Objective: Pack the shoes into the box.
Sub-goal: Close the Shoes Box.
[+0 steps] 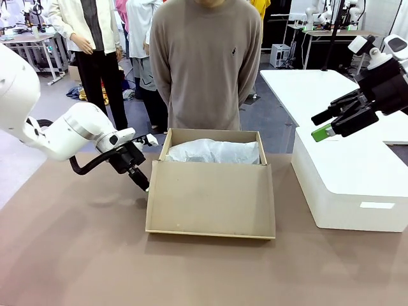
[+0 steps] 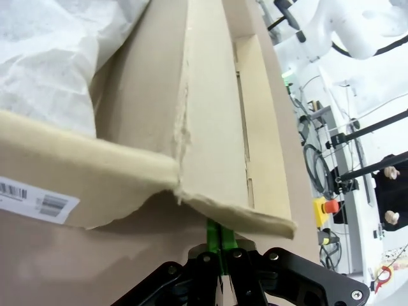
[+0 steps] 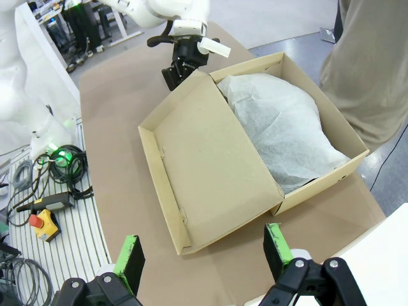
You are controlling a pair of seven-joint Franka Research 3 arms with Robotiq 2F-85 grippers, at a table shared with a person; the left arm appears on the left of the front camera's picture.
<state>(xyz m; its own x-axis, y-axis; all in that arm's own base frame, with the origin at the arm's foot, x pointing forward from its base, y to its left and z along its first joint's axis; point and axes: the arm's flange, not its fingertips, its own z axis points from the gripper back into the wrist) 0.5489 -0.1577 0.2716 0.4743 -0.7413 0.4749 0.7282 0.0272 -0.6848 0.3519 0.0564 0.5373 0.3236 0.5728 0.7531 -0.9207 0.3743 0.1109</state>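
Left arm reaches in low from the left, its wrist angled down so the left gripper [image 1: 141, 182] points at the table, jaws pinched fully together with the green pads [image 2: 218, 239] touching. Right arm hangs high on the right side, right gripper [image 1: 326, 125] aimed inward and a bit down, its fingers [image 3: 131, 255] spread wide with nothing between them.

Big tan box [image 1: 347, 191] on brown table [image 1: 76, 255], person [image 1: 205, 64] behind, standing.
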